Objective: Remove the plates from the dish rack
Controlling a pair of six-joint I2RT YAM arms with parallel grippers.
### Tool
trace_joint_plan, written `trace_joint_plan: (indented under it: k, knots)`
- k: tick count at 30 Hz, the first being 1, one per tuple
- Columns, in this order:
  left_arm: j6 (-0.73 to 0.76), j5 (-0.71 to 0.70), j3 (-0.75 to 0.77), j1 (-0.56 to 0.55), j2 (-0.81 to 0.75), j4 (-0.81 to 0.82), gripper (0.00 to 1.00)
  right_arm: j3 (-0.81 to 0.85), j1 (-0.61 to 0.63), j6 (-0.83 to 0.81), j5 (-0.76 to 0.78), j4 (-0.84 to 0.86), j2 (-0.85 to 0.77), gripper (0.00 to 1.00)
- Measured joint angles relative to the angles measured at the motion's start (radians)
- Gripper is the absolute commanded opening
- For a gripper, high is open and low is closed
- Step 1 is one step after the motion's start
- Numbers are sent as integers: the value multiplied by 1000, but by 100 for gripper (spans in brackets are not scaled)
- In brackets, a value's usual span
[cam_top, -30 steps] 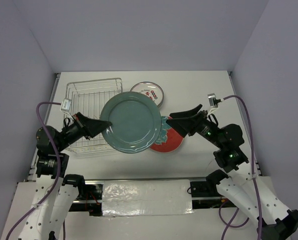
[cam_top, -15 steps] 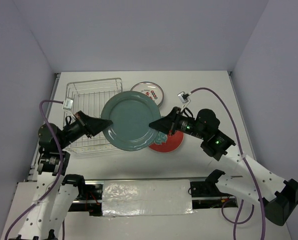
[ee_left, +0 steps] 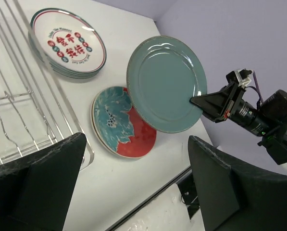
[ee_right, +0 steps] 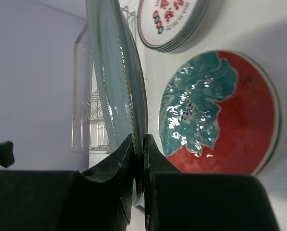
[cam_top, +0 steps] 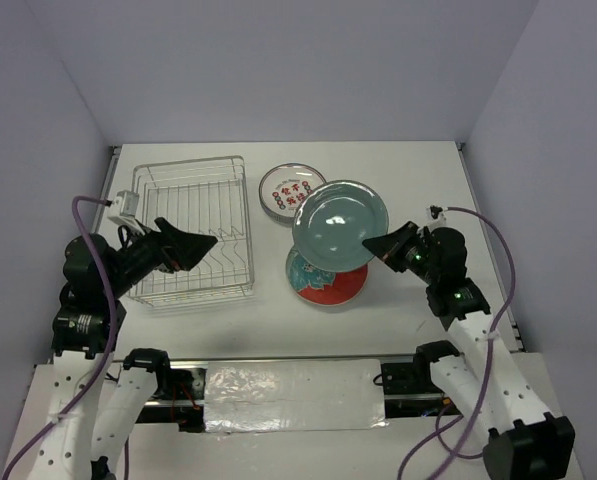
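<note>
The right hand (cam_top: pixel 377 245) is clamped on the rim of the plain dark teal plate (cam_top: pixel 340 224). In the right wrist view its two fingers (ee_right: pixel 124 163) pinch the plate's edge between them, with the plate seen edge-on rising from the grip. The plate is held off the table (cam_top: pixel 418 180), with its face turned up. From above it overlaps the far side of the floral plates (cam_top: pixel 323 283).

These red-and-teal floral plates lie flat on the table in a small stack, to the right of the dish rack (cam_top: pixel 190 228). Behind them, just beside the rack's far right corner, sits a stack of white plates (cam_top: pixel 290 190) with red characters and grey-green rims.

The left hand (cam_top: pixel 206 243) is open, its fingers (ee_left: pixel 37 185) spread wide and gripping nothing. In the top view it hangs over the right part of the silver wire dish rack, well apart from the teal plate. The rack stands on the left side of the table, and its wires show at the left edge of the left wrist view.
</note>
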Motion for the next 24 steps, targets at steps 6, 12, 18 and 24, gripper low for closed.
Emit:
trace_joint_plan:
  k: [6, 12, 18, 24]
  knots:
    - [87, -30, -47, 0, -2, -71, 99, -99, -175, 47, -270, 185, 170, 0]
    - [179, -67, -76, 0, -16, -139, 99, -154, -230, 19, -467, 248, 241, 0]
    - [237, -75, -122, 0, -49, -126, 99, -173, -343, -17, -591, 386, 359, 0]
    - [245, -62, -167, 0, -51, -123, 100, -204, -362, -68, -621, 434, 492, 0]
